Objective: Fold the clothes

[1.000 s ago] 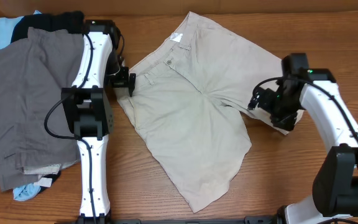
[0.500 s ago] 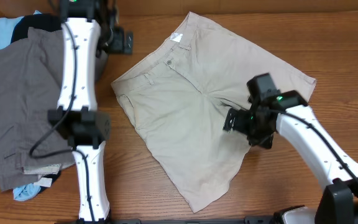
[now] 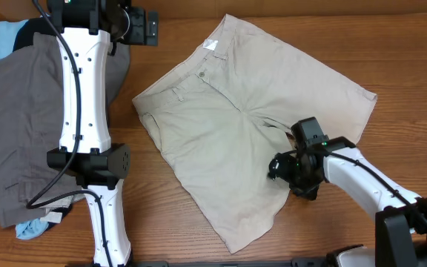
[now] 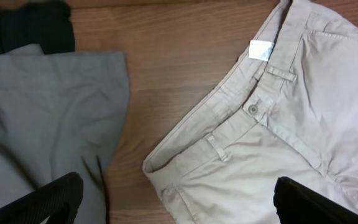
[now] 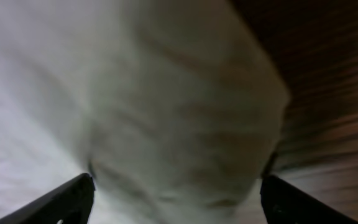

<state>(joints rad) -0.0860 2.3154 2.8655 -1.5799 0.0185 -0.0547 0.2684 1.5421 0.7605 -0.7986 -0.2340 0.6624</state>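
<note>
Since half a second back: puts left pincer (image 3: pixel 148 28) further toward the far edge of the counter (image 3: pixel 406 59), and right pincer (image 3: pixel 279 169) nearer the front, slid from beside the crotch down along the near leg's edge. Leaves cloth outline unchanged over that span.

Finds khaki shorts (image 3: pixel 221 141) spread flat mid-counter, turned at an angle: waistband (image 4: pixel 194 148) toward far left, one leg out to the right, other leg toward the front. Shows button (image 4: pixel 252 109) on the waistband, fly (image 3: pixel 221 93) running down from it, white label (image 4: pixel 260 50) at the waistband's far end.

Holds left pincer spread wide: fingers (image 4: pixel 48 199) far apart in left wrist view, gripping nothing, hovering above bare wood between grey shorts (image 3: pixel 21 126) and the khaki waistband corner.

Has right pincer low over the near leg's right-hand edge, just below the crotch. Shows its fingers (image 5: pixel 61 199) spread apart in right wrist view, pale cloth filling the gap between them. Too blurred to tell contact. Not clamped on anything.

Lays grey shorts topmost at counter's left, black garment (image 4: pixel 30 28) sticking out at the far side, light-blue garment (image 3: pixel 2 44) at the far-left corner and again at the near end. Runs left arm (image 3: pixel 80 89) over the grey shorts' right edge in overhead view.
</note>
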